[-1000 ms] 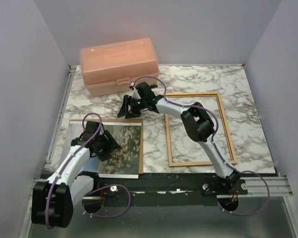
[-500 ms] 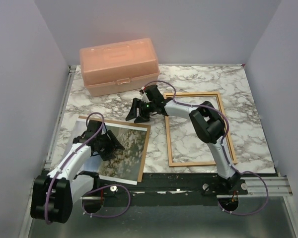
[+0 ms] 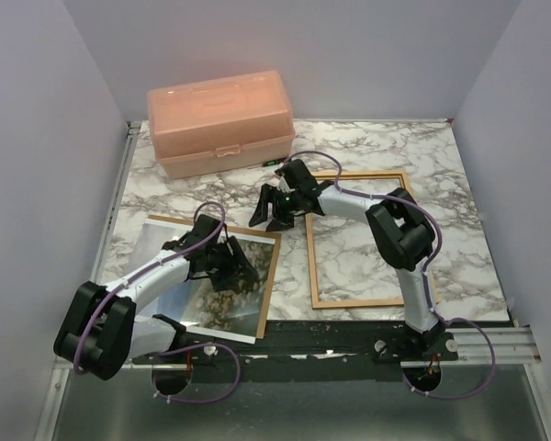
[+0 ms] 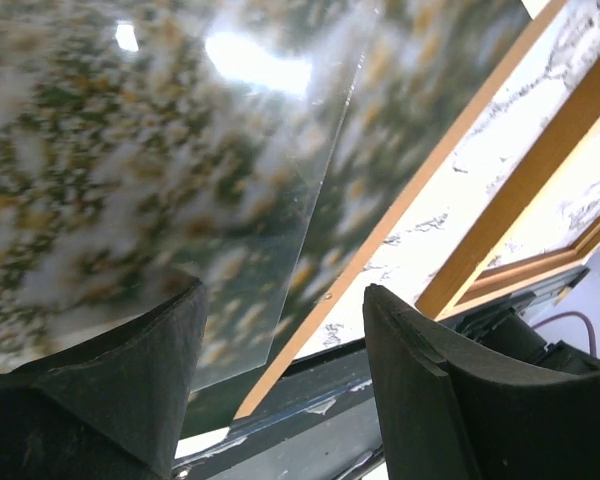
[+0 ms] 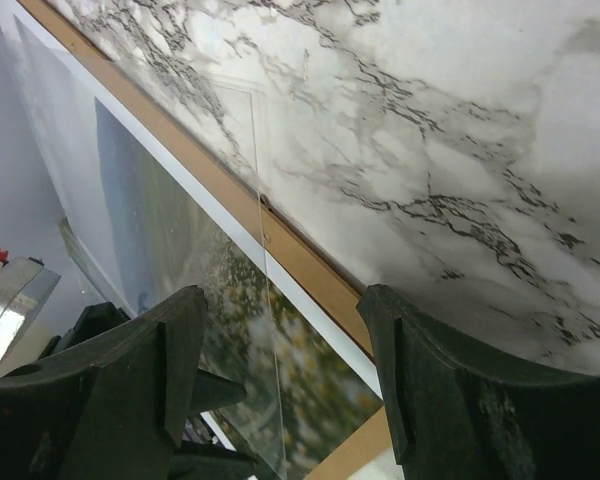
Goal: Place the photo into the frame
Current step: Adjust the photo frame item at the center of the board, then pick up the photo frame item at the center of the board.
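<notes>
Lying skewed, the photo (image 3: 222,299) stretches left-right, sky end leftward.

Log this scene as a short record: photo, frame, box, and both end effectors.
photo: left of the frame, face up on a brown board, not yet framed
frame: lying flat, empty
box: pink, lid shut, at the back left
left end effector: open, low over the photo
right end effector: open, over the brown board's far edge

The meadow photo (image 3: 222,303) lies face-up, skewed, left of the flat orange-brown frame (image 3: 356,302).
</notes>
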Robot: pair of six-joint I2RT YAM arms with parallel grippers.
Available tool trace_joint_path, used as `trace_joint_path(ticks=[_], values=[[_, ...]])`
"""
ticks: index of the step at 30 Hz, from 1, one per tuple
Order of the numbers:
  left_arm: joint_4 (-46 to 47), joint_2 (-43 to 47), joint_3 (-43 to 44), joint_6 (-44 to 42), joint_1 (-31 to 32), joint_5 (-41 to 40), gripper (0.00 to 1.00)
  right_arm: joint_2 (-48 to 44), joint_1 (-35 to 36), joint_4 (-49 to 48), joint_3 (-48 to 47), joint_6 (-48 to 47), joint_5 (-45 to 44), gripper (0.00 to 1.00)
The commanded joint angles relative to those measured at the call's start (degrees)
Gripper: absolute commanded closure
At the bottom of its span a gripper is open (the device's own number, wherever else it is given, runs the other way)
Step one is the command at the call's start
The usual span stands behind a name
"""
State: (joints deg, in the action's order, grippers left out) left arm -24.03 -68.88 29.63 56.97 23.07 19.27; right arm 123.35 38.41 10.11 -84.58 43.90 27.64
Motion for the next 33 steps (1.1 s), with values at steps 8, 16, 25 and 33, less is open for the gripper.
trace_joint_path(ticks=[8, 16, 25, 33], values=[[2.82, 1.01, 2.16, 2.00, 8.14, -0.56, 0.31, -6.76, -0.62, 6.89, 5.50, -0.62, -4.23, 0.27], [-3.75, 12.61, 1.17, 0.73, 8.13, -4.52, 0.26, -12.31, -0.71, 8.41, 9.02, -1.59, -3.92, 0.26], [-17.13, 14.00, -0.21, 0.95, 7.90, -17.06, 0.30, -15.09, -0.54, 4.34, 13.46, 1.48, -0.77, 0.26], [-17.47, 9.26, 0.86, 0.01, 8.09, -17.75, 0.32, -9.32, 1.21, 1.29, 8.35, 4.24, 2.37, 0.26]])
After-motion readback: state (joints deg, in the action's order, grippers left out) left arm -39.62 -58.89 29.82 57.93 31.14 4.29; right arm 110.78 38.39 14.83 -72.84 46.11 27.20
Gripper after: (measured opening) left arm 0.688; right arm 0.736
